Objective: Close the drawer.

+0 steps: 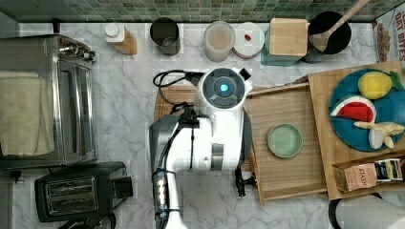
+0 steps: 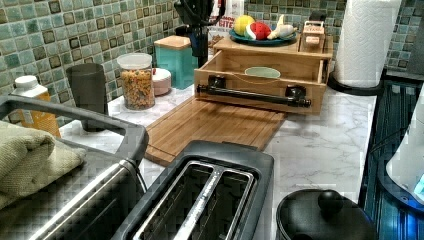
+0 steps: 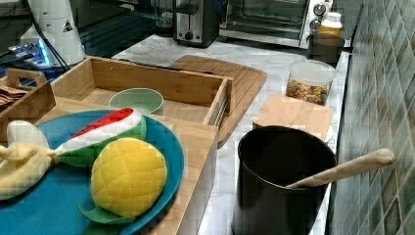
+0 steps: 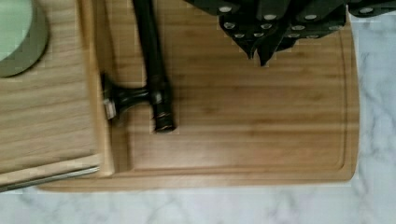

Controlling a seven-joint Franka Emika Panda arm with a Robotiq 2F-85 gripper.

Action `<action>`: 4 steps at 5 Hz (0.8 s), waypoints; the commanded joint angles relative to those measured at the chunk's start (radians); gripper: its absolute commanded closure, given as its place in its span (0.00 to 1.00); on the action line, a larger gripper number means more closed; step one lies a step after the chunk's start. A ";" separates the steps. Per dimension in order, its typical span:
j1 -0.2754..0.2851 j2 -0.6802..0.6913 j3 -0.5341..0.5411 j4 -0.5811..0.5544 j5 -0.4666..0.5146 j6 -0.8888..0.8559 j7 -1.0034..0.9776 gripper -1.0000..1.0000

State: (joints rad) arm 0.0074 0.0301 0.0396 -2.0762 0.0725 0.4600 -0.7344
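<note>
Wrist view: my pincer hangs over the cutting board, beside the drawer handle; nearly shut.

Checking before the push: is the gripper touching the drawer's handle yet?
Apart. In the wrist view, bare cutting board shows between the gripper and the drawer's black handle.

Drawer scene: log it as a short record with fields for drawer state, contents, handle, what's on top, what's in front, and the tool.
drawer state: drawer pulled out, open
contents: one green bowl on the drawer floor
handle: black bar handle across the front, nothing holding it
on top: blue plate with toy fruit on the wooden top
in front: cutting board on the marble counter, partly under the drawer front
tool: tool above the cutting board, apart from the handle; nearly shut
</note>
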 commanded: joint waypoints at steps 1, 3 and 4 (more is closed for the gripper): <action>0.065 -0.108 0.027 -0.230 -0.200 0.174 -0.122 1.00; 0.040 -0.053 0.030 -0.254 -0.249 0.171 -0.152 1.00; 0.042 -0.045 0.033 -0.286 -0.294 0.201 -0.115 1.00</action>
State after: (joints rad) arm 0.0712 -0.0272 0.0886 -2.3516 -0.1652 0.6650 -0.8105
